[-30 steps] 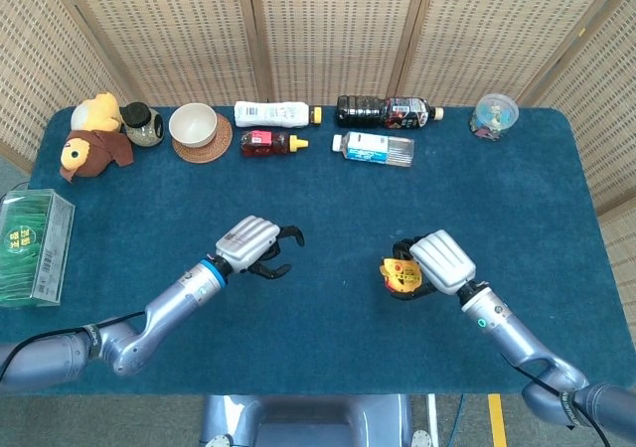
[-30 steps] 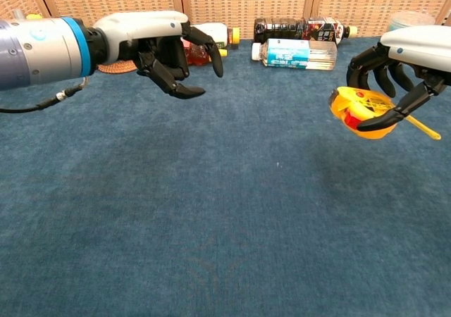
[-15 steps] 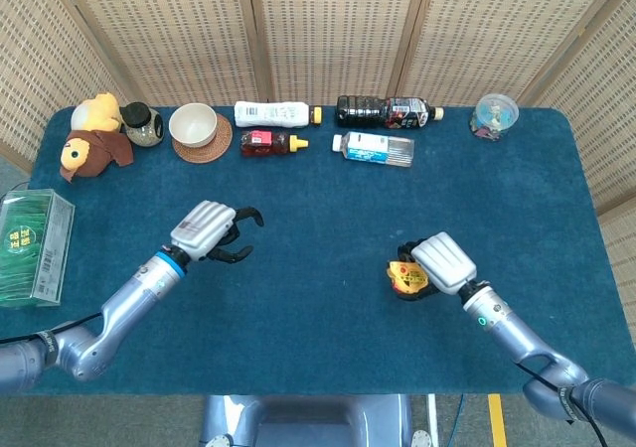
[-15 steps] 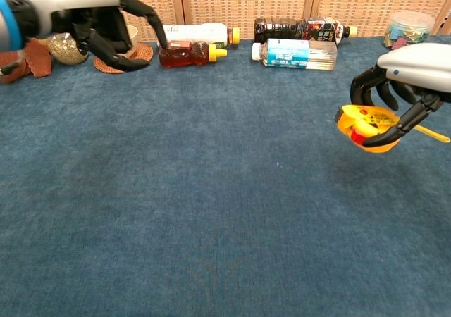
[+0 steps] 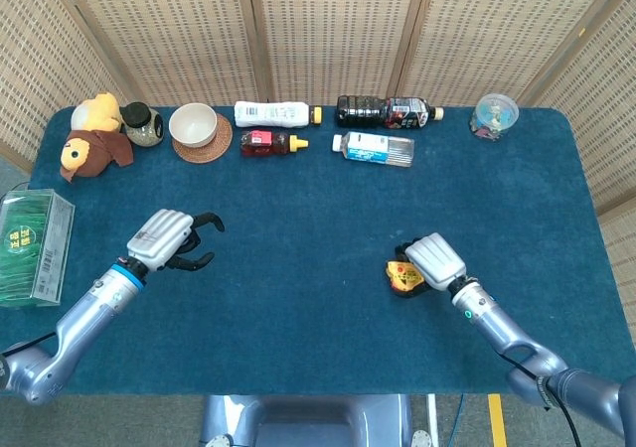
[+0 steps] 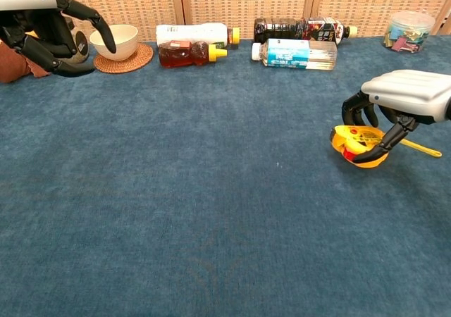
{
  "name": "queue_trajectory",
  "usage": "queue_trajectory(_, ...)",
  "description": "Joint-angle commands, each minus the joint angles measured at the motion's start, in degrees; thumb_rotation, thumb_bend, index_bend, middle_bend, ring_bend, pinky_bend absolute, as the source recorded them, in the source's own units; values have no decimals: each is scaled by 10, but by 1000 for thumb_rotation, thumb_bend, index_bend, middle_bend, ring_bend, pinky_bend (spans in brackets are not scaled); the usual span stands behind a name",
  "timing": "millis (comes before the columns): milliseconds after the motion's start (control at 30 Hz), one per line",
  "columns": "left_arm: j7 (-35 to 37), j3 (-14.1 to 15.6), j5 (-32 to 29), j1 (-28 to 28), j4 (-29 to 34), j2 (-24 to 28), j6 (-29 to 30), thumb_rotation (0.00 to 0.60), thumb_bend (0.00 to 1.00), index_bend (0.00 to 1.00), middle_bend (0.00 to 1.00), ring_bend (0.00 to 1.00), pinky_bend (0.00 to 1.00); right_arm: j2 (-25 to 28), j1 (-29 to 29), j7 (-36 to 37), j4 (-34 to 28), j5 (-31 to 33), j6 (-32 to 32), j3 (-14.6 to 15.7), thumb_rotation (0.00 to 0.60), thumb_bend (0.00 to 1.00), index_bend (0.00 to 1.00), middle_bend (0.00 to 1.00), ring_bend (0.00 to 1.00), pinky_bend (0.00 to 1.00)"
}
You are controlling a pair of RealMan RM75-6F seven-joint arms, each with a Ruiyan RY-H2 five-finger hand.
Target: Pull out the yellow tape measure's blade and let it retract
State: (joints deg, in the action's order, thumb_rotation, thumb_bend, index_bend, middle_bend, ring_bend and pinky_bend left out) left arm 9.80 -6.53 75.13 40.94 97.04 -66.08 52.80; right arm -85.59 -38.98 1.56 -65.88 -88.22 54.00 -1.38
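tape measure: the yellow tape measure (image 6: pixel 359 144) sits low at the blue table (image 5: pixel 318 228), on the robot's right side, well apart from the bottles at the back. from these views it is hard to tell if it rests on the cloth or is just above it.
right hand: the right hand (image 6: pixel 394 113) is curled over the tape measure and holds it, dark fingers (image 6: pixel 384 139) wrapped round its body.
left hand: the left hand (image 5: pixel 164 240) is far off on the left side. its fingers are apart and it holds nothing.
blade: a thin yellow strip (image 6: pixel 421 148) pokes out past the right hand. it could be the blade tip or a strap; it is too small to tell.
how it will handle: the case looks like hard, smooth plastic, small and round, so it is likely light but a bit slippery. it should not squash. the blade is likely thin metal, bendy, and it will likely snap back fast when let go.
where to hold: one hand should grip the round body tight. the other should pinch the little end of the blade and pull straight out.
what could go wrong: the case may slip or spin in the fingers.
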Motion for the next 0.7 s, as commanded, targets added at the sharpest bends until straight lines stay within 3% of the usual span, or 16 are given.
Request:
queue_trajectory(33,3,2,2,-2,-2,0,0,567,333,331,1000,1000,883,0,0,-4,1,3,-3,0,388,188,351,425,433,541)
queue_trajectory(300,14,3,9,-7,-11,-7,0,572,334,331,1000,1000,883,15,1,-27,-18,16,-9,-2,387,192,205,331,348,430)
queue_trajectory(500,14,3,8,-14,-15,-3,6,573,333,331,1000,984,858,51,9,-27,-59,29,8,-15,390,193,249,351,360,435)
queue_trajectory(700,-22,16,-10,-33,4,20,14,599,333,386,915,824,812,83,38,-10,-102,61,62,-44,391,190,341,446,442,475)
